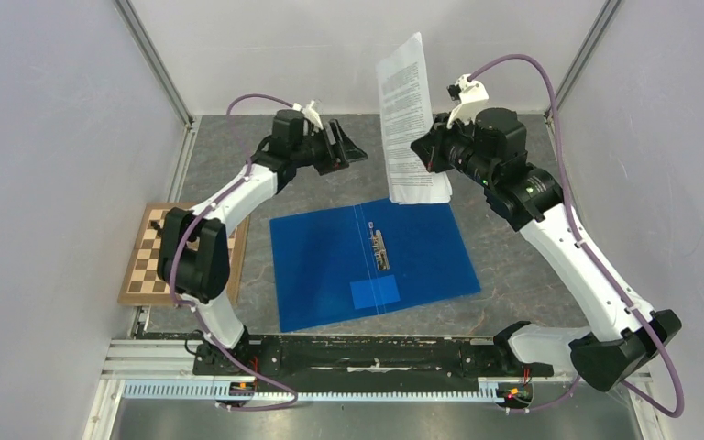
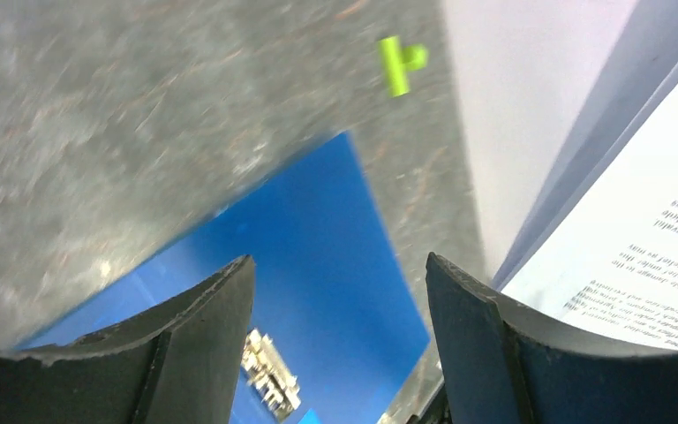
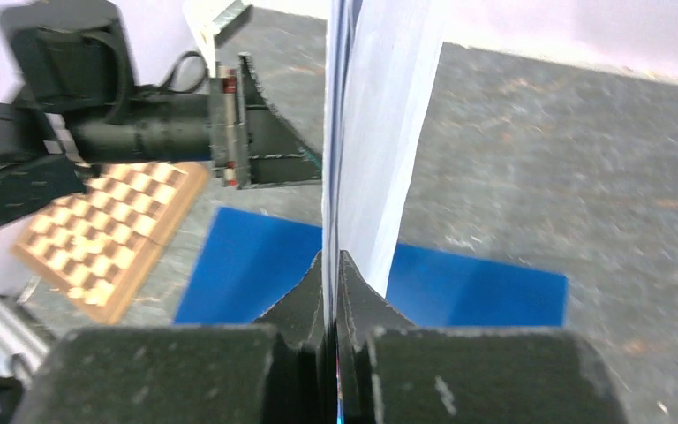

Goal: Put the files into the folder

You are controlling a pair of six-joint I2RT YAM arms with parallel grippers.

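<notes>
Files (image 1: 411, 119): held upright over the far edge of folder (image 1: 330, 266), height of the lower edge over the right leaf, and any contact there, impossible to judge. Pinched along one long side by right gripper (image 1: 433, 154), fingers closed tight on the sheets, plain in the right wrist view. Left gripper (image 1: 353, 151): spread open, empty, hanging just beside the free side of the sheets, not touching. Folder: open flat on table (image 1: 532, 266), clip (image 1: 380, 249) by the spine, both leaves bare. Chessboard (image 1: 151, 261): off to the left, apart from it all. Step in hand, by judgement: getting the left gripper onto the free side of the sheets. To lay them down well afterwards: lower slowly, tipping the top edge over to lay the stack flat without buckling. Line up the inner edge with the clip, parallel to the spine. Release only once well down on the leaf, not from the air. Use left gripper to steady the free edge against fanning or sliding. Beware of thin paper curling, splaying, or overshooting the far edge of the folder.
</notes>
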